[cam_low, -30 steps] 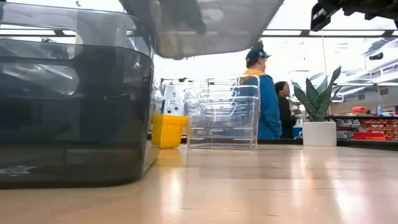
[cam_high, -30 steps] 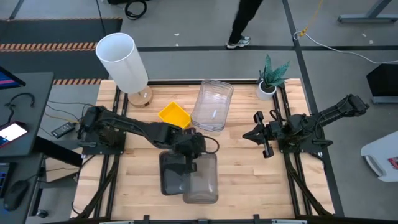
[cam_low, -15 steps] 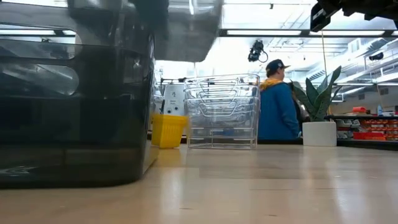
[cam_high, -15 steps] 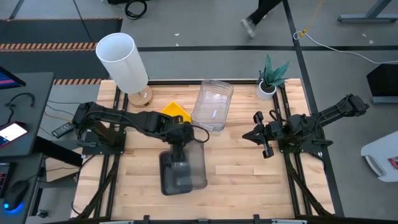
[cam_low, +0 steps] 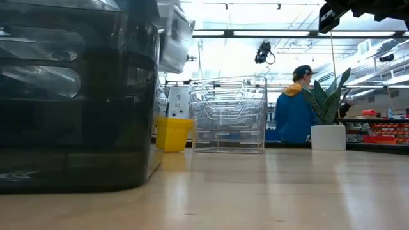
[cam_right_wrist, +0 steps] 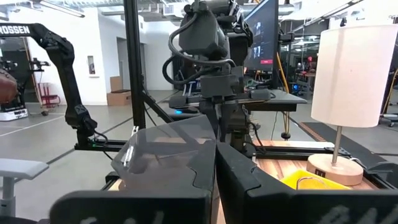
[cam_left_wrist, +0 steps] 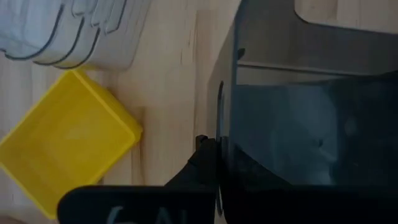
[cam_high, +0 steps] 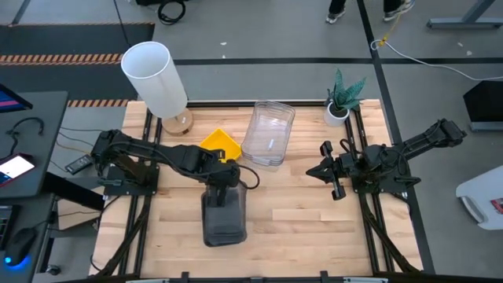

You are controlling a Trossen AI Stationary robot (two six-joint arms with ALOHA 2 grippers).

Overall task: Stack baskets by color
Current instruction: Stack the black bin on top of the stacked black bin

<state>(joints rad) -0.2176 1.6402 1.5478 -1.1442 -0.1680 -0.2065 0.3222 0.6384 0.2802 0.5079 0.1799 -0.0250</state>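
Observation:
My left gripper (cam_high: 224, 181) is shut on a smoky dark grey basket (cam_left_wrist: 298, 118) and holds it over another dark grey basket (cam_low: 77, 108) that rests by its base on the table near the front edge. Seen from above, the two grey baskets (cam_high: 224, 218) line up as one shape. A yellow basket (cam_high: 220, 145) sits on the table at mid-left, and a stack of clear baskets (cam_high: 269, 134) stands beside it. My right gripper (cam_high: 330, 169) waits shut on the right side, holding nothing. My left gripper grips the held grey basket by its far short wall (cam_left_wrist: 227, 106), near the rim. One finger (cam_left_wrist: 202, 155) is outside the wall and the other is inside. The fingers come steeply from above. The basket hangs tilted over the lower grey basket; whether they touch, I cannot tell.
A tall white lamp (cam_high: 156, 79) stands at the far left corner and a small potted plant (cam_high: 343, 96) at the far right. Bare wood lies between the grey baskets and my right gripper. A person (cam_low: 295, 105) stands beyond the table.
My left gripper has carried the grey basket toward the table's left edge, from beside the resting grey basket to right over it. It has also tipped further downward. The held basket now lines up with the one below.

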